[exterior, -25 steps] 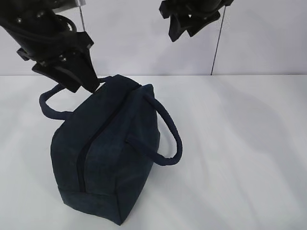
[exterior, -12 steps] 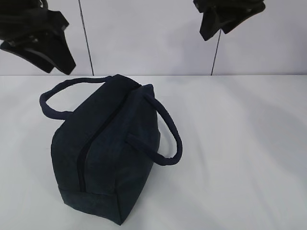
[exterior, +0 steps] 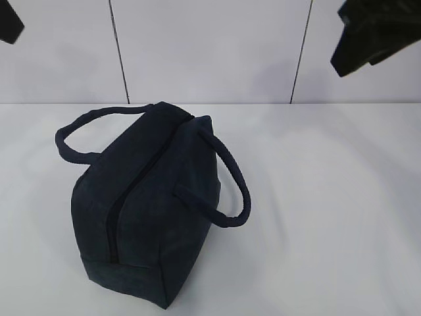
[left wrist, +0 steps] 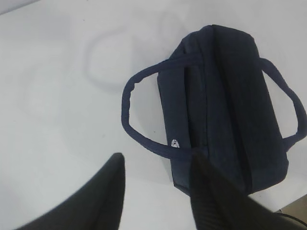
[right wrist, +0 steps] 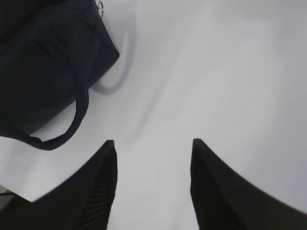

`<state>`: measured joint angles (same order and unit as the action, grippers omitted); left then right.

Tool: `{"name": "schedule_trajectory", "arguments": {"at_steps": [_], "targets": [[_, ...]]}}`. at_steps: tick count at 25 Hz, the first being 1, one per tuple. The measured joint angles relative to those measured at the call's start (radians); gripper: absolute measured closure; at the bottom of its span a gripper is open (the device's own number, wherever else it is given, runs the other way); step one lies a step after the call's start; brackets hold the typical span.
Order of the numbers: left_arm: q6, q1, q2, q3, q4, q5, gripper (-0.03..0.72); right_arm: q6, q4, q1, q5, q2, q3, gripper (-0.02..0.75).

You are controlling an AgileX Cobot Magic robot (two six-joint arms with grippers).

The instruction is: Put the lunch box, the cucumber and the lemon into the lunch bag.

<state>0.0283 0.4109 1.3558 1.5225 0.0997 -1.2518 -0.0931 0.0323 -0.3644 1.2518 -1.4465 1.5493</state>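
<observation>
The dark navy lunch bag [exterior: 151, 197] stands on the white table with its top zipper [exterior: 113, 220] closed and both loop handles fallen outward. The left wrist view shows the lunch bag [left wrist: 225, 96] from above; in the right wrist view the lunch bag [right wrist: 43, 62] fills the upper left, with its metal ring pull [right wrist: 100, 5] at the end. My left gripper [left wrist: 158, 157] hangs high over the table beside the bag, open and empty; only its tip [exterior: 8, 25] shows in the exterior view. My right gripper [right wrist: 153, 141] is also high, open and empty, at the upper right [exterior: 368, 39]. The lunch box, cucumber and lemon are out of view.
The white table [exterior: 329, 197] stretches bare to the right of the bag. A pale panelled wall [exterior: 210, 52] with dark vertical seams stands behind it. A table edge shows at the lower right of the left wrist view [left wrist: 295, 207] and the lower left of the right wrist view [right wrist: 14, 191].
Both arms rose and drew outward: the left gripper left the bag's far end for the upper left corner, and the right one slid right. The bag stayed put.
</observation>
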Motion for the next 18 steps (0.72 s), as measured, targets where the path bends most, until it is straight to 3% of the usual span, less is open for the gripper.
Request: {"name": "schedule_trajectory", "arguments": {"at_steps": [4, 13, 18], "targets": [[-0.004, 0.000, -0.083, -0.030, -0.030, -0.001, 0.370, 0.002, -0.015, 0.000, 0.000, 0.117, -0.113, 0.381], [-0.004, 0.000, -0.401, -0.229, -0.044, -0.009, 0.372, 0.003, -0.071, 0.000, 0.002, 0.392, -0.275, 0.381], [-0.004, 0.000, -0.595, -0.288, -0.044, -0.016, 0.421, 0.004, -0.079, 0.000, 0.004, 0.541, -0.361, 0.381]]}}
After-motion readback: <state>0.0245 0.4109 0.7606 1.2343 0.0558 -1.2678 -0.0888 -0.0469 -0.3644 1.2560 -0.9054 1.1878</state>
